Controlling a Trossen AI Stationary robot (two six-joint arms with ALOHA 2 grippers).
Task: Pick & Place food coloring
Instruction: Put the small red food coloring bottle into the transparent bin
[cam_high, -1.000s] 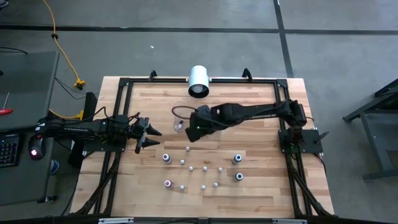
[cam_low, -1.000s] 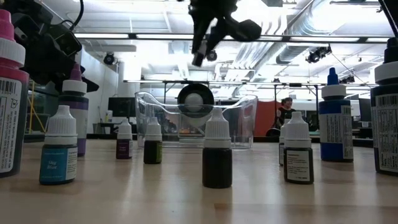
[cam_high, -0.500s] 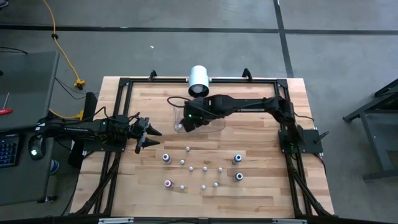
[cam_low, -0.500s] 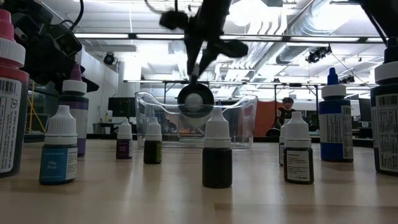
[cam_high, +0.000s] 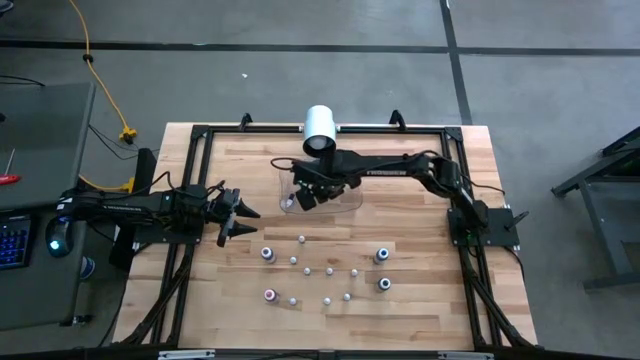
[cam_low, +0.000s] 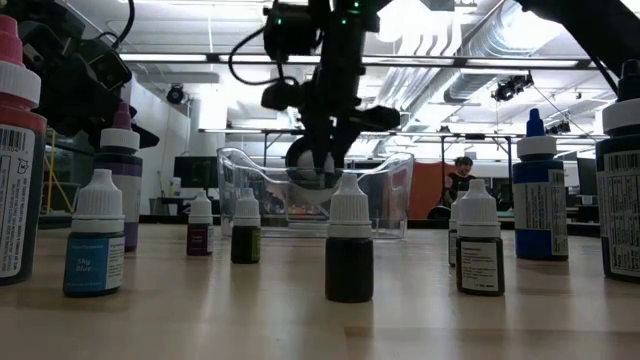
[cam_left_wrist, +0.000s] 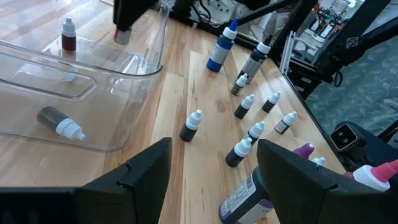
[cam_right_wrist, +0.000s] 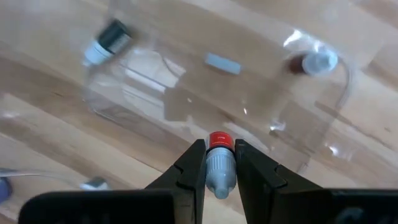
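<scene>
**One bottle poised above the tray: placing step**

Shows the right gripper (cam_right_wrist: 219, 149) hanging directly over the clear tray (cam_low: 400, 190), jaws narrowed onto a white-capped bottle (cam_right_wrist: 217, 174) of food coloring. Shows that bottle pinched between the two fingers, red body toward the tray floor, clear of the plastic and not yet set down.

Judged as the delivery stage of one pick-and-place cycle. Calls next for a short descent inside the tray walls, then a release once the bottle is low enough not to bounce out. Calls also for keeping off the lying bottle (cam_left_wrist: 59, 122), which rests on its side on the tray floor.

Shows a standing bottle (cam_left_wrist: 68, 34) at the tray's far corner; whether inside the wall or just beside it cannot be told.

Leaves the loose bottles (cam_high: 301, 239) upright on the table (cam_high: 420, 300), in a scattered group in front of the tray and well apart from the right gripper.

Shows the left gripper (cam_high: 243, 217) waiting beside the tray on the left arm's side, near the loose bottles, jaws spread wide and empty.
</scene>
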